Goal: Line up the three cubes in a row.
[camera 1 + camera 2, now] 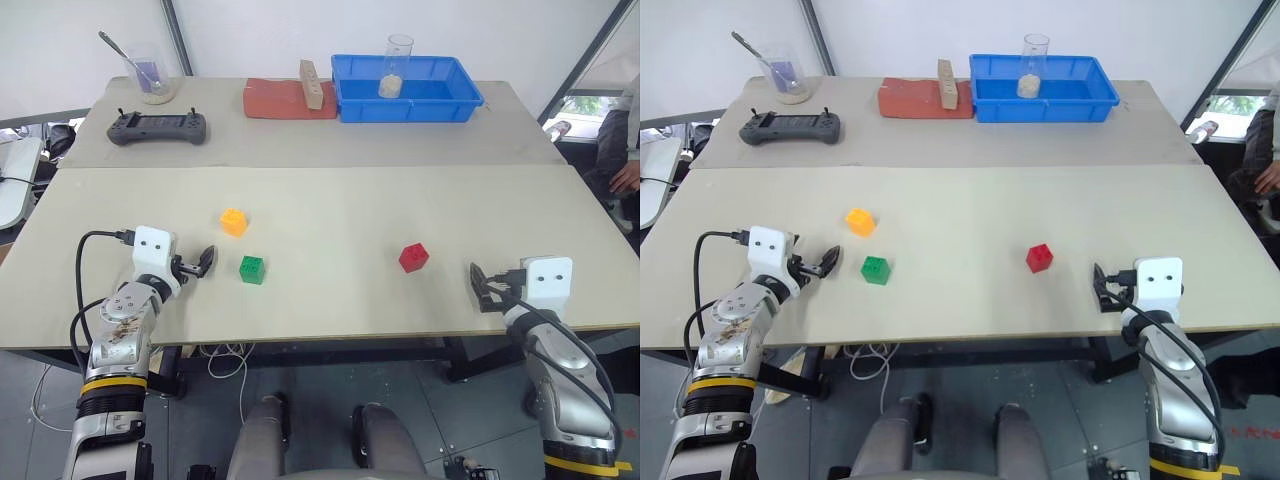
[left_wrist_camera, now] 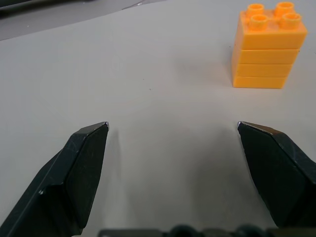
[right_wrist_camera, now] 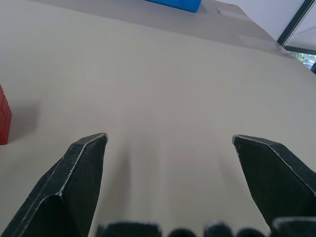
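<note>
Resting on the near half of the tan table (image 1: 330, 200), the three cubes lie scattered rather than in a row. The orange-yellow cube (image 1: 233, 222) sits left of centre; the green cube (image 1: 252, 270) is just nearer and slightly right of it, close but apart. The red cube (image 1: 413, 257) stands well apart on the right, roughly level with the green one.

The left gripper (image 1: 200, 265) hovers low over the table just left of the green cube, its jaws spread wide with nothing between them; in its wrist view the orange-yellow cube stands a little beyond one fingertip, untouched. The right gripper (image 1: 484, 287) is near the table's near right edge, right of the red cube and apart from it, jaws likewise spread and empty.

Along the far side lie a black controller (image 1: 157, 127), a glass holding a spoon (image 1: 148, 75), a red-brown slab (image 1: 287, 100) with a tan wooden block (image 1: 311, 83) on it, and a blue tray (image 1: 405, 88) holding a clear cup (image 1: 396, 65) with what may be a pale granular filling.
</note>
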You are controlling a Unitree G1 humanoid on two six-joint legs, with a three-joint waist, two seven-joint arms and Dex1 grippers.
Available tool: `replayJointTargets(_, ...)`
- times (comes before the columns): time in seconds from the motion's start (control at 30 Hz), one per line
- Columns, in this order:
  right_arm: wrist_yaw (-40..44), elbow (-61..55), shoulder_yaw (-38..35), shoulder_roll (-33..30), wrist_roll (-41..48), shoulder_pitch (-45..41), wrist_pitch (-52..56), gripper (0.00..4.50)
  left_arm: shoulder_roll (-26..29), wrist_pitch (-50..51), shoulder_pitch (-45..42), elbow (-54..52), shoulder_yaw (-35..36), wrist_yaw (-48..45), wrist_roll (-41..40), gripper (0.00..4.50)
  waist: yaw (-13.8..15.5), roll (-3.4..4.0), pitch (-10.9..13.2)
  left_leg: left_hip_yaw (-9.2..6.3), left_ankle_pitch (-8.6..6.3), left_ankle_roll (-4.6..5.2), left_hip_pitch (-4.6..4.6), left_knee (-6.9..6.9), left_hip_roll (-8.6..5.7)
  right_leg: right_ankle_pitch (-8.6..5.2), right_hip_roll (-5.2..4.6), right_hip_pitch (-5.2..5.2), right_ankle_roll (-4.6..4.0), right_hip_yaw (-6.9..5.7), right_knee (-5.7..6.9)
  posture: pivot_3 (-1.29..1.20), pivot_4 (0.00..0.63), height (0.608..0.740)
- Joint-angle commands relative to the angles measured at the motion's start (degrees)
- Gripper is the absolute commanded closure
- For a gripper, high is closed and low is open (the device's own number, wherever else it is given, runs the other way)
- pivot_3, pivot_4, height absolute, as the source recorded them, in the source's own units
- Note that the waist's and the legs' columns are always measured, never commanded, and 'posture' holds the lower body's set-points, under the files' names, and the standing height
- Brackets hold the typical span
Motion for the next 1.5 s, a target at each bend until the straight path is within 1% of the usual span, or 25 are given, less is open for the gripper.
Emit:
replayJointTargets(0.03, 0.3, -2.5, -0.7, -0.9, 0.0, -0.4, -0.4, 0.0, 1.1, 0.1, 0.5, -2.2, 1.5, -1.3, -1.7, 0.06, 0.0, 0.0, 0.0, 0.0, 0.0, 0.0, 0.0, 0.0, 0.0, 0.0, 0.0, 0.0, 0.0, 0.0, 0.0, 0.0, 0.15, 0.74)
replayJointTargets(0.1, 1.3, -3.2, -0.8, -1.6, 0.3, -0.2, -0.2, 0.0, 1.5, 0.4, 0.4, -3.4, 2.5, -4.2, -4.4, 0.06, 0.0, 0.0, 0.0, 0.0, 0.0, 0.0, 0.0, 0.0, 0.0, 0.0, 0.0, 0.0, 0.0, 0.0, 0.0, 0.0, 0.15, 0.74)
replayJointTargets(0.17, 2.7, -4.5, -0.7, -2.1, 1.3, -0.1, 0.8, 0.0, 3.5, 1.6, 0.1, -5.6, 1.8, -9.9, -6.9, 0.06, 0.0, 0.0, 0.0, 0.01, 0.0, 0.0, -0.02, 0.0, 0.01, 0.0, 0.0, -0.02, -0.01, 0.0, 0.0, 0.0, 0.15, 0.74)
replayJointTargets(0.27, 6.2, -7.9, -0.2, -3.4, 4.0, 0.6, 3.3, 0.0, 8.1, 4.4, -2.5, -8.9, 0.7, -18.7, -10.6, 0.06, 0.0, 0.0, 0.0, 0.0, 0.0, -0.01, -0.02, -0.03, 0.03, -0.03, 0.0, -0.04, -0.06, -0.02, 0.0, 0.0, 0.15, 0.74)
replayJointTargets(0.37, 10.3, -11.3, 0.9, -4.5, 7.5, 1.6, 5.5, 0.0, 12.3, 8.0, -7.3, -11.0, -1.1, -26.7, -14.2, 0.06, 0.6, 0.0, 0.0, 0.0, -0.01, -0.02, -0.02, -0.05, 0.02, -0.18, -0.04, 0.0, -0.32, -0.08, -0.04, 0.0, 0.15, 0.74)
replayJointTargets(0.43, 12.7, -13.1, 2.2, -5.0, 9.6, 2.0, 6.9, 0.0, 14.5, 11.6, -11.1, -13.1, -3.6, -32.7, -17.0, 0.06, 0.8, 0.0, 0.0, 0.02, -0.01, -0.02, -0.04, -0.03, 0.0, -0.22, -0.06, 0.03, -0.39, -0.09, -0.07, 0.0, 0.15, 0.74)
replayJointTargets(0.5, 13.7, -14.0, 4.0, -5.0, 10.6, 1.7, 8.2, 0.0, 15.5, 14.2, -14.3, -15.7, -7.0, -38.6, -19.3, 0.06, 0.8, 0.0, 0.0, 0.04, -0.01, -0.02, -0.04, -0.01, -0.02, -0.22, -0.08, 0.05, -0.38, -0.07, -0.1, 0.0, 0.15, 0.74)
replayJointTargets(0.67, 10.2, -11.6, 8.1, -2.4, 7.8, -1.4, 9.5, 0.0, 15.0, 15.0, -19.6, -19.9, -15.9, -49.8, -20.5, 0.06, 0.6, 0.0, 0.0, 0.06, 0.0, 0.0, -0.03, 0.03, -0.01, -0.22, -0.01, 0.04, -0.37, -0.02, -0.08, 0.0, 0.15, 0.74)
replayJointTargets(0.73, 7.6, -9.9, 9.5, -0.6, 6.0, -2.5, 9.6, 0.0, 13.6, 13.4, -21.8, -19.0, -17.9, -51.8, -19.9, 0.06, 0.5, -0.01, 0.0, 0.04, 0.01, 0.01, -0.04, 0.03, 0.0, -0.22, 0.03, 0.0, -0.37, -0.01, -0.03, 0.0, 0.15, 0.74)
replayJointTargets(0.8, 5.4, -8.2, 10.7, 1.1, 3.9, -3.2, 8.3, 0.0, 11.9, 12.9, -24.0, -17.3, -18.5, -52.2, -19.9, 0.06, 0.5, 0.0, 0.0, -0.01, 0.01, 0.02, -0.04, 0.05, 0.0, -0.18, 0.09, -0.01, -0.28, -0.01, -0.01, 0.0, 0.15, 0.74)
replayJointTargets(0.87, 3.4, -6.6, 11.4, 2.8, 2.3, -3.8, 7.1, 0.0, 10.9, 13.1, -25.3, -16.6, -18.5, -52.8, -20.3, 0.06, 0.5, -0.01, 0.0, -0.03, 0.2, 0.32, -0.05, 0.08, 0.0, -0.15, 0.1, 0.0, -0.19, 0.0, 0.01, 0.0, 0.15, 0.74)
replayJointTargets(1.03, 1.6, -2.0, 13.4, 5.9, 0.1, -5.7, 4.2, 0.0, 10.3, 12.7, -26.0, -15.7, -18.6, -54.3, -20.0, 0.06, 0.0, 0.0, 0.0, -0.04, 0.29, 0.46, -0.05, 0.08, -0.01, -0.1, 0.1, 0.0, -0.04, 0.03, 0.02, 0.0, 0.15, 0.74)
replayJointTargets(1.2, 0.3, 3.3, 12.7, 7.1, -1.0, -8.6, 1.0, 0.0, 10.3, 11.5, -26.2, -14.0, -18.5, -55.3, -19.2, 0.06, 0.0, 0.0, 0.0, -0.05, 0.29, 0.46, -0.05, 0.08, -0.01, -0.1, 0.1, 0.02, -0.04, 0.02, 0.02, 0.0, 0.15, 0.74)
replayJointTargets(1.3, 0.7, 5.4, 12.3, 7.3, -0.8, -9.9, -1.2, 0.81, 10.3, 11.2, -26.1, -13.7, -18.4, -55.4, -18.9, 0.0, 0.0, 0.0, 0.0, -0.05, 0.29, 0.46, -0.06, 0.08, -0.02, -0.1, 0.09, 0.02, -0.03, 0.02, 0.02, 0.0, 0.15, 0.74)
replayJointTargets(1.5, 2.5, 5.6, 12.9, 7.6, 0.3, -9.8, -2.7, 2.87, 10.6, 12.3, -25.0, -14.6, -17.7, -54.6, -19.1, 0.0, 0.0, 0.0, 0.0, -0.05, 0.29, 0.47, -0.06, 0.08, -0.01, -0.09, 0.1, 0.02, -0.01, 0.03, 0.03, 0.0, 0.15, 0.74)
